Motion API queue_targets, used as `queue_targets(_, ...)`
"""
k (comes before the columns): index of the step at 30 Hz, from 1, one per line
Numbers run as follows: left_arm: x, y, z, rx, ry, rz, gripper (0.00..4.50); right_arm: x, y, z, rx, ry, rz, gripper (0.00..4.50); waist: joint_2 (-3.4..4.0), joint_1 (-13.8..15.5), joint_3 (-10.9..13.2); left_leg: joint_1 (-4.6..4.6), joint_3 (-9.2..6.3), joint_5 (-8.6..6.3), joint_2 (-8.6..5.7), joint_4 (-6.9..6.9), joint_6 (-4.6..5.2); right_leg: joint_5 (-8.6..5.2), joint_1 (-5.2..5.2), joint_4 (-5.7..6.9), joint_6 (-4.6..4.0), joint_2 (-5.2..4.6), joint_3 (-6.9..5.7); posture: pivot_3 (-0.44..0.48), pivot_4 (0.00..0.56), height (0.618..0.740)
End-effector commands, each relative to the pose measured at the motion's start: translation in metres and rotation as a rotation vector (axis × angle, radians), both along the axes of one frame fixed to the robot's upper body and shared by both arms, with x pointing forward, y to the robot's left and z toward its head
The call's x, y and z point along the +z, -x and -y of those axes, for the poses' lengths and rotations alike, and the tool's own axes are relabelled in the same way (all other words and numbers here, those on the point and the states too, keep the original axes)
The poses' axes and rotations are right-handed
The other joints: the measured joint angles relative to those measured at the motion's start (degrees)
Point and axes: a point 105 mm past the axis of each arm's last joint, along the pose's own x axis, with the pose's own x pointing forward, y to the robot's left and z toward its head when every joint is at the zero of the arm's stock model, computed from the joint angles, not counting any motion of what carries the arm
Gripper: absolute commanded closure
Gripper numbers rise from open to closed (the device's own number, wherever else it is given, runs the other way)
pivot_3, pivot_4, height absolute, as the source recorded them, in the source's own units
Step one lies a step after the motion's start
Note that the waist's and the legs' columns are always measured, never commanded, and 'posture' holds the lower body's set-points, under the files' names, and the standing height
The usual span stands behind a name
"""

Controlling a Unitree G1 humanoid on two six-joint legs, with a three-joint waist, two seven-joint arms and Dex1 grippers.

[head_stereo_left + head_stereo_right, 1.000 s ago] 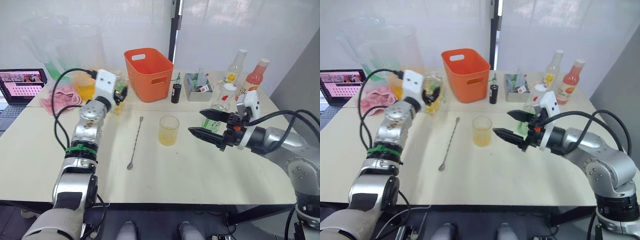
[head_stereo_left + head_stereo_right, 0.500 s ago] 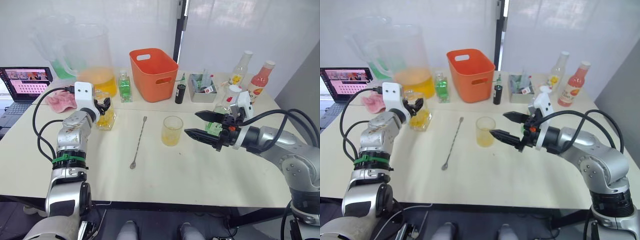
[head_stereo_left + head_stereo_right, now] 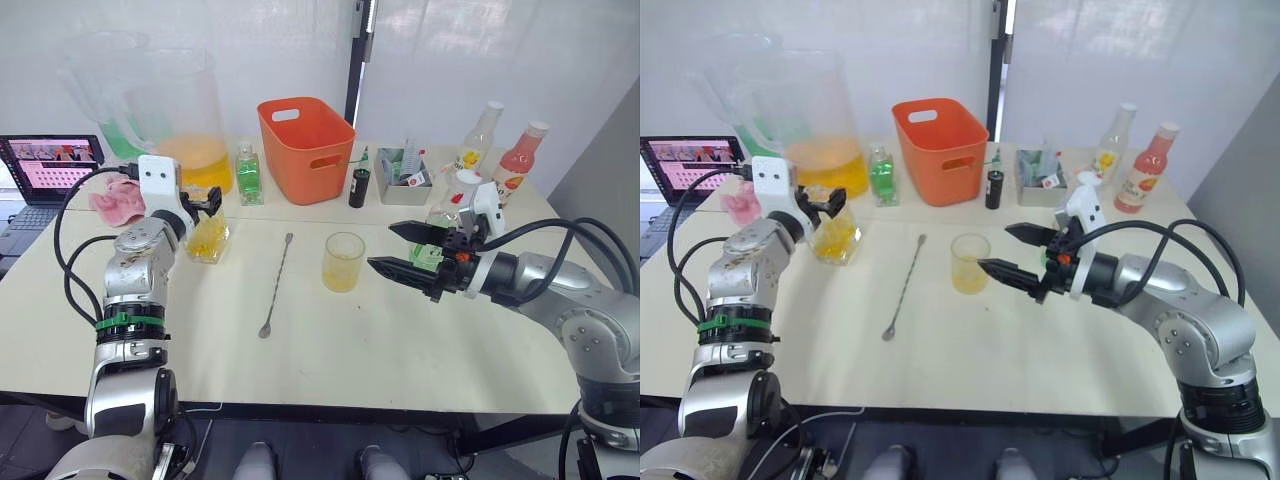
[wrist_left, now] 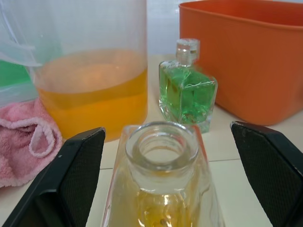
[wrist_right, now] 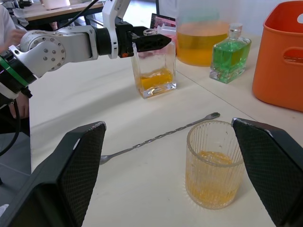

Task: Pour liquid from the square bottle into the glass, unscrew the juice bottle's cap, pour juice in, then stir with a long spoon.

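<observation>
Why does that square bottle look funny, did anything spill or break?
Nothing spilled or broke. The square bottle stands upright on the table with an open neck and no stopper. The glass holds yellow-orange liquid, and the long spoon lies flat.

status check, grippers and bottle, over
Left gripper open around square bottle, upright on table. Right gripper open beside glass, some yellow liquid inside. Spoon lying flat, nothing blocking.

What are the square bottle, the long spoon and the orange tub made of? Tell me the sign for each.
Square bottle: looks like clear glass, with thick walls and a heavy base.
Long spoon: likely polished metal, thin and silvery.
Orange tub: probably moulded plastic, opaque and matte, with cut-out handles.
</observation>
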Motion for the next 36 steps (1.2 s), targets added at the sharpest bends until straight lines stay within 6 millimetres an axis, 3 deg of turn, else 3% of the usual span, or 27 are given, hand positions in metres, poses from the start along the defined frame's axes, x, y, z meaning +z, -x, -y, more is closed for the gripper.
queue_targets(1,0.034,0.009,0.001,-0.026,0.024,0.144,0.03,0.012,0.003,-0.001,0.007,-0.004,0.051,0.0,0.0,0.0,0.0,0.0,0.0,0.0,0.0,0.0,0.0,0.0,0.0,0.0,0.0,0.0,0.0,0.0,0.15,0.703)
queue_targets(8,0.076,0.024,0.016,-0.124,0.023,0.311,0.03,0.012,0.003,-0.001,0.006,-0.007,0.051,0.0,0.0,0.0,0.0,0.02,0.0,0.0,0.0,0.0,0.0,0.0,0.03,-0.01,0.0,0.0,0.0,0.0,0.15,0.703)
queue_targets(12,0.094,0.033,0.036,-0.252,0.028,0.36,0.03,0.011,0.002,0.0,0.001,-0.005,0.049,0.0,0.0,0.0,0.0,0.03,0.0,0.0,0.0,0.0,0.0,0.0,0.04,-0.02,0.0,-0.01,0.01,0.0,0.15,0.703)
queue_targets(14,0.097,0.046,0.057,-0.439,-0.034,0.346,0.03,0.011,0.0,0.002,-0.021,0.004,0.057,0.0,0.0,0.0,0.0,0.03,0.0,0.0,0.0,0.0,0.0,0.0,0.04,-0.03,0.0,0.0,0.01,0.0,0.15,0.703)
queue_targets(19,0.074,0.089,0.085,-0.863,-0.082,0.177,0.03,-0.001,0.001,0.017,-0.083,0.037,0.033,0.0,0.02,-0.4,0.0,0.08,0.01,0.0,0.02,-0.02,0.0,-0.02,0.04,-0.02,-0.03,0.0,0.02,0.0,0.15,0.703)
queue_targets(22,0.055,0.106,0.09,-0.979,-0.117,0.079,0.03,-0.01,0.004,0.025,-0.118,0.045,0.012,0.0,0.02,-0.5,0.0,0.13,0.01,0.0,0.03,-0.08,0.0,-0.05,0.05,0.01,-0.08,0.01,0.01,0.0,0.15,0.703)
queue_targets(28,0.017,0.107,0.079,-0.918,-0.332,0.009,0.03,-0.033,0.013,0.042,-0.221,0.108,0.007,0.0,0.02,-0.1,0.0,0.2,0.04,0.0,0.03,-0.07,0.0,-0.1,0.1,-0.03,-0.09,0.0,0.02,0.0,0.15,0.703)
queue_targets(32,-0.009,0.114,0.056,-0.91,-0.277,-0.022,0.03,-0.049,0.02,0.055,-0.323,0.125,0.014,0.0,0.03,-0.1,0.0,0.21,0.08,0.0,0.05,-0.07,0.0,-0.11,0.09,-0.04,-0.11,-0.01,0.04,0.0,0.15,0.703)
queue_targets(36,-0.034,0.125,0.046,-0.955,-0.246,-0.069,0.03,-0.059,0.026,0.062,-0.399,0.073,0.014,0.0,0.02,-0.1,0.0,0.23,0.09,0.0,0.08,-0.07,0.0,-0.16,0.08,-0.02,-0.11,0.0,0.04,0.0,0.15,0.703)
